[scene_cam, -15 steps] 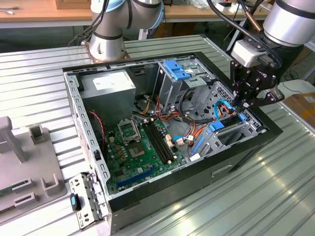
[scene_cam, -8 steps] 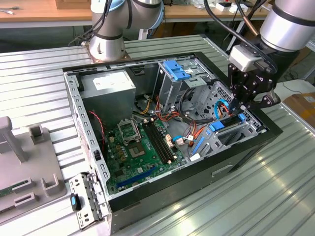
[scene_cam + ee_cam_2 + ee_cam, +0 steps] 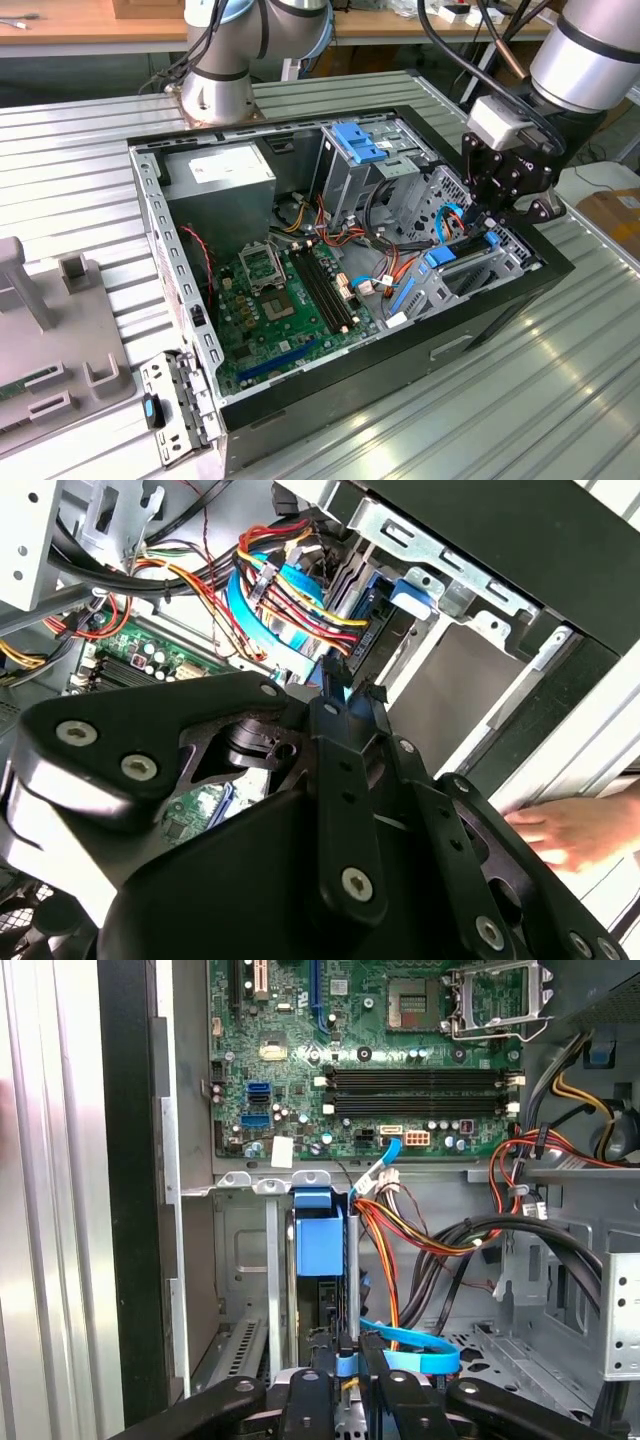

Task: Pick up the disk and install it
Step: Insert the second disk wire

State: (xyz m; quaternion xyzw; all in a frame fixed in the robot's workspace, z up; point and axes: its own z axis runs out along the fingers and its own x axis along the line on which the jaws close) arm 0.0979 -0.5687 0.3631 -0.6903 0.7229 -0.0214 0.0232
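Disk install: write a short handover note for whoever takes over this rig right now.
Gripper: low inside the open computer case, fingers part open at the end of the disk.
Disk: standing on edge in the metal drive bay beside the motherboard, blue bracket showing.
Done: disk picked up and brought into the bay.
Left: full seating cannot be confirmed; gripper not yet withdrawn.
Note: a person's hand is beside the case.

Green motherboard (image 3: pixel 380 1060), blue bracket (image 3: pixel 320 1242) on the disk (edge-on), black gripper (image 3: pixel 345 1375), red-yellow-orange cable bundle (image 3: pixel 400 1235)
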